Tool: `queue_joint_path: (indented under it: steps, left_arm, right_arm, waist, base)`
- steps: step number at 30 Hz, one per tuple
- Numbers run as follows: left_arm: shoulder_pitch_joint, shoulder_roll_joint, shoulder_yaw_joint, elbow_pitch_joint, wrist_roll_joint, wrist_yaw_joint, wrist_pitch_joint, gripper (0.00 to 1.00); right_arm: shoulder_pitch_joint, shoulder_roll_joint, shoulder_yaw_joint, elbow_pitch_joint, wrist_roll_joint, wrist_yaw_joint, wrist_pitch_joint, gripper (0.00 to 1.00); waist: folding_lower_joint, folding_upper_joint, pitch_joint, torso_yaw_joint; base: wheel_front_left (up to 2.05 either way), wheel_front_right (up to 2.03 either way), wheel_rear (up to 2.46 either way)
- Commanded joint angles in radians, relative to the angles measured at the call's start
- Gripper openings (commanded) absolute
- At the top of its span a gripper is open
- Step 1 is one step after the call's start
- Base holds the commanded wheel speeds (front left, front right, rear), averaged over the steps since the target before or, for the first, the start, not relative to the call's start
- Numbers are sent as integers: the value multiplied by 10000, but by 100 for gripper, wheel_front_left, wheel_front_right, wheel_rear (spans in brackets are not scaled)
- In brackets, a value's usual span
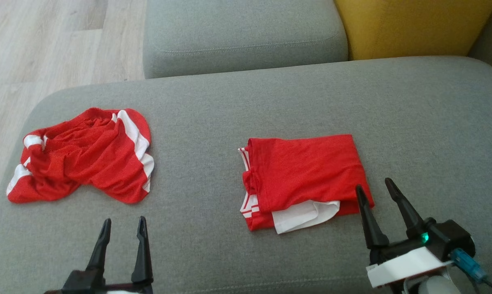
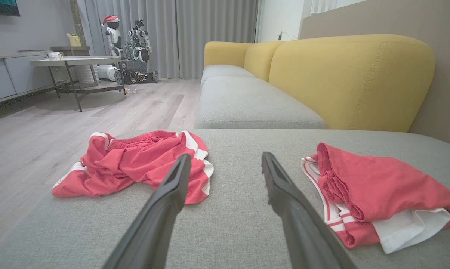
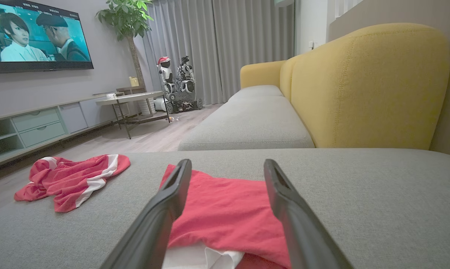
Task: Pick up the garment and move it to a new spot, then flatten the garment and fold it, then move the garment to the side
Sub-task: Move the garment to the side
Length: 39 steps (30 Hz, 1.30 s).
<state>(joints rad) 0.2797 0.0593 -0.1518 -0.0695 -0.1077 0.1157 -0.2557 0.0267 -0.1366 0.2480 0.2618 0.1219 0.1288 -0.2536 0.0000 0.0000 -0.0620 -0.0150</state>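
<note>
Two hands stand released: left hand (image 1: 124, 219) waiting, right hand (image 1: 373, 183) at a corner of the folded red garment (image 1: 307, 171); it should pinch every layer together so the fold survives.

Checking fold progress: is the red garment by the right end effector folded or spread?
Folded. The red garment lies as a compact rectangle with stacked layers and white fabric showing at its near edge.

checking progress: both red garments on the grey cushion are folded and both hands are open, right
No. Only the right garment is folded; the left garment lies crumpled, as the head view shows. Both are on the cushion, and the left hand and right hand are open.
</note>
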Motion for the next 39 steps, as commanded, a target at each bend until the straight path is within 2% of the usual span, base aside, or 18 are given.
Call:
queue_joint_path:
  steps: [1, 7, 10, 12, 16, 18, 25, 30, 37, 38, 39]
  left_arm:
    - [-477, -90, 285, -291, 56, 33, -61, 100]
    - [-556, -90, 256, -179, 94, 7, -61, 100]
    - [-640, -90, 218, -113, 91, -41, -61, 100]
    - [-729, -91, 137, -59, 109, -120, -61, 100]
    - [-951, -91, -157, 58, 187, -272, -61, 100]
    - [-1062, -91, -364, 133, 236, -325, -61, 100]
    - [-1303, -91, -930, 369, 240, -343, -61, 100]
    - [-1516, -91, -1048, 439, 247, -373, -61, 100]
    - [-1766, -91, -1004, 412, 309, -410, -61, 100]
    - [-1801, -91, -1002, 400, 319, -410, -61, 100]
    - [-1826, -91, -1001, 390, 329, -411, -61, 100]
  right_arm:
    - [-309, 18, 174, -294, 48, 19, -81, 100]
    - [-371, 50, 151, -234, 52, 19, -81, 100]
    - [-691, 87, 221, 254, 272, 19, -81, 100]
    - [-1112, 88, 181, 857, 461, 19, -82, 100]
    - [-2405, 20, -291, 2807, 742, 19, 197, 100]
    - [-3075, -6, -596, 3768, 876, 19, 685, 100]
    - [-4889, -687, -1300, 6568, 699, 19, 2307, 100]
    - [-5697, -968, -1427, 7712, 611, 19, 2649, 100]
    - [-6292, -842, -1185, 8758, 792, 19, 2862, 100]
    - [-6336, -776, -1093, 8920, 846, 19, 3065, 88]
    - [-6375, -711, -972, 9045, 909, 19, 3259, 41]
  waist:
    - [0, 0, 2, 8]
    - [0, 0, 29, 47]
    - [0, 0, 116, 63]
    - [0, 0, 184, 82]
    - [0, 0, 367, 208]
    - [0, 0, 460, 338]
    - [0, 0, 835, 757]
    - [0, 0, 1189, 974]
    - [0, 0, 1527, 1094]
    - [0, 0, 1560, 1091]
    - [0, 0, 1591, 1082]
  base:
    - [0, 0, 0]
    - [0, 0, 0]
    - [0, 0, 0]
    - [0, 0, 0]
    - [0, 0, 0]
    - [0, 0, 0]
    - [0, 0, 0]
    - [0, 0, 0]
    - [0, 0, 0]
    - [0, 0, 0]
    - [0, 0, 0]
